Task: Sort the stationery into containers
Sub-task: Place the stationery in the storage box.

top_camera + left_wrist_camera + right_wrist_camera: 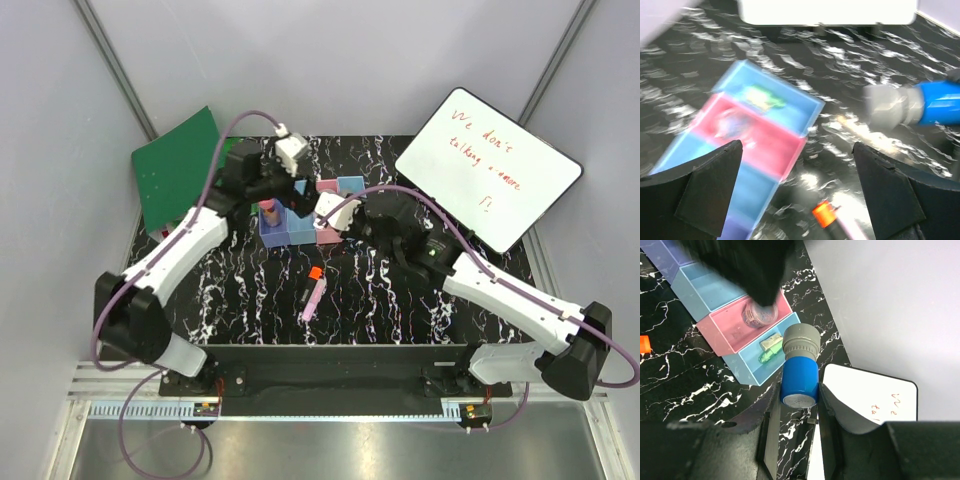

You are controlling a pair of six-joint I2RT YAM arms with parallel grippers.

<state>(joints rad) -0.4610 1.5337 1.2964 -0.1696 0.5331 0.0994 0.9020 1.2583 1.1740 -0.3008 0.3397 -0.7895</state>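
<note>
I am looking down on one black, white-veined counter [240, 300]. One whiteboard [490, 175] with red writing lies at its far right corner and one green folder [180, 170] at its far left corner. My two arms reach in from the near edge and meet over the middle of the far half.

There sits the one row of containers [710, 332], four open bins joined side by side: purple-blue, light blue, pink, light blue. The purple-blue end is mostly hidden under the left arm in the right wrist view.

The left pincer [797, 185] hangs above the row with its fingers spread fully apart. Nothing is between them and they touch nothing. Its wrist picture is smeared.

The right pincer [798, 395] is clamped on one blue cylinder [799, 375] with a grey cap, a finger pressed to each side of the blue body. The grey cap points at the row and sits right by the outer corner of the last light-blue bin, on the whiteboard side. I cannot tell how high it is above the counter.

One pink marker [313, 292] and one black piece with an orange end lie loose side by side on the counter, between the row and the near edge and well apart from both.

Inside the last light-blue bin I count two things: one green highlighter [767, 356] and one short pale piece [771, 341] just beside it. The pink bin holds one round grey piece [760, 315]. The middle light-blue bin shows only its bare floor where I can see it.
</note>
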